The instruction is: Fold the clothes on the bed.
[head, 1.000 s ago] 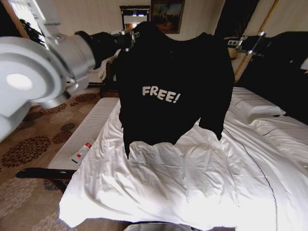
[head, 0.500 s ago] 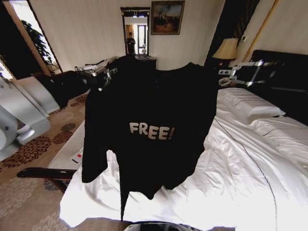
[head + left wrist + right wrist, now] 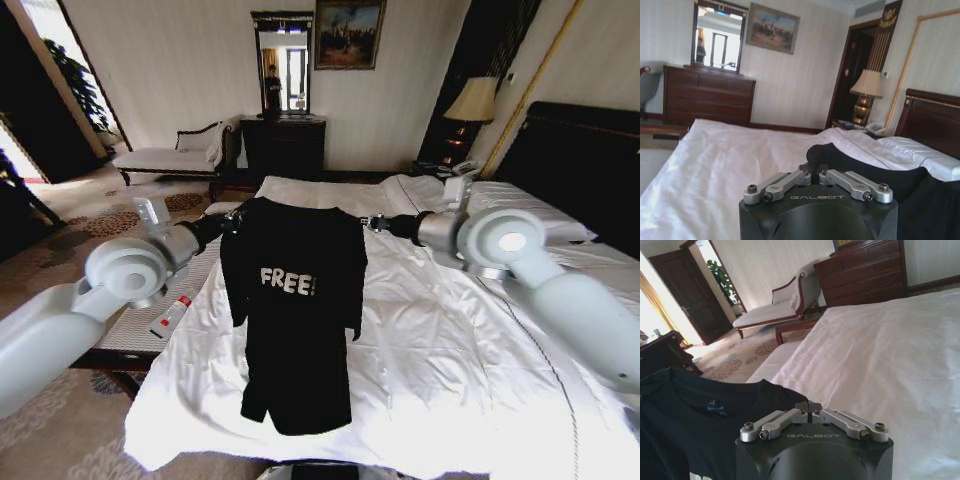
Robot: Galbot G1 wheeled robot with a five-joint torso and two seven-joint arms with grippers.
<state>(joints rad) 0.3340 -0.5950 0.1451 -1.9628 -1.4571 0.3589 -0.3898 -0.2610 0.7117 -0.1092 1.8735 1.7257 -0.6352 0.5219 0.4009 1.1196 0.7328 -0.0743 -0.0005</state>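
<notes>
You have the left gripper [image 3: 232, 222] and right gripper [image 3: 372, 224] each clamped on the clothes [image 3: 295, 300], hanging over the bed [image 3: 450, 350].

Fingertips of left hand [image 3: 813, 172] and right hand [image 3: 810, 410] buried in black shirt [image 3: 293, 300] fabric; bed [image 3: 450, 340] cut off at right and lower edges

Clothes [image 3: 295, 310] over the bed [image 3: 450, 350], between both grippers.
</notes>
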